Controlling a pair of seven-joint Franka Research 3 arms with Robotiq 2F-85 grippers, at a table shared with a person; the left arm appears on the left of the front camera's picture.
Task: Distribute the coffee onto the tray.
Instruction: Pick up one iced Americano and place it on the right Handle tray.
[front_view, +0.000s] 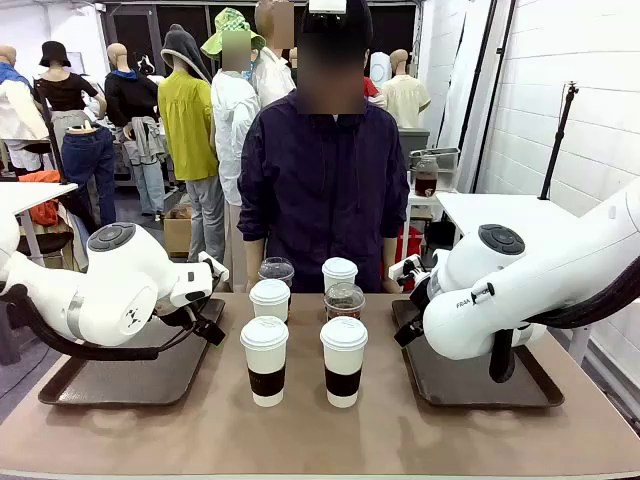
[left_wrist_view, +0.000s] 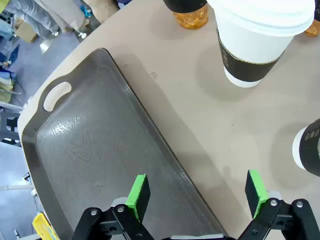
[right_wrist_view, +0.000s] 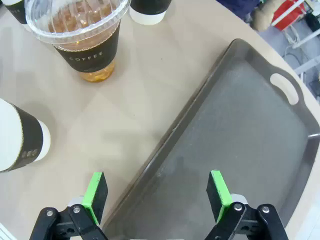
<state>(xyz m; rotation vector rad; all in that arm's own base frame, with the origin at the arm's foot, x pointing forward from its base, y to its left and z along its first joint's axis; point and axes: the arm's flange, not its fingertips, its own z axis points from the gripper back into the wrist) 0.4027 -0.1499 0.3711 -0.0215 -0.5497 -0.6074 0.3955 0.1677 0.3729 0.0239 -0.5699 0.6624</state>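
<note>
**Q:** What is seen nearest the camera?

**A:** Two white paper cups, one on the left (front_view: 264, 360) and one on the right (front_view: 343, 360), are set side by side. They are lidded and dark-sleeved, and they form the front row of the cup cluster on the table (front_view: 320, 440).

**Q:** And behind that row?

**A:** A third paper cup (front_view: 269, 300) and a clear domed cup (front_view: 344, 300) of brown liquid are placed in the cluster's middle row. A second clear cup (front_view: 277, 270) and a fourth paper cup (front_view: 339, 272) make up the back row. All six are stood on the bare tabletop.

**Q:** Where are the trays?

**A:** A dark left tray (front_view: 130, 378) is laid to the left of the cluster. A right tray (front_view: 520, 385) is laid to its right.

**Q:** How are the grippers held?

**A:** The left gripper (left_wrist_view: 197, 187) is spread wide with nothing gripped. It is hung over the cluster-side rim of the left tray, one green pad (left_wrist_view: 137, 192) above the tray and the other above the table. The right gripper (right_wrist_view: 156, 192) is likewise fully parted and empty. It is poised across the cluster-side rim of the right tray.

**Q:** And beyond the cluster?

**A:** A person (front_view: 325, 170) in a dark shirt is stood at the table's far edge.
</note>
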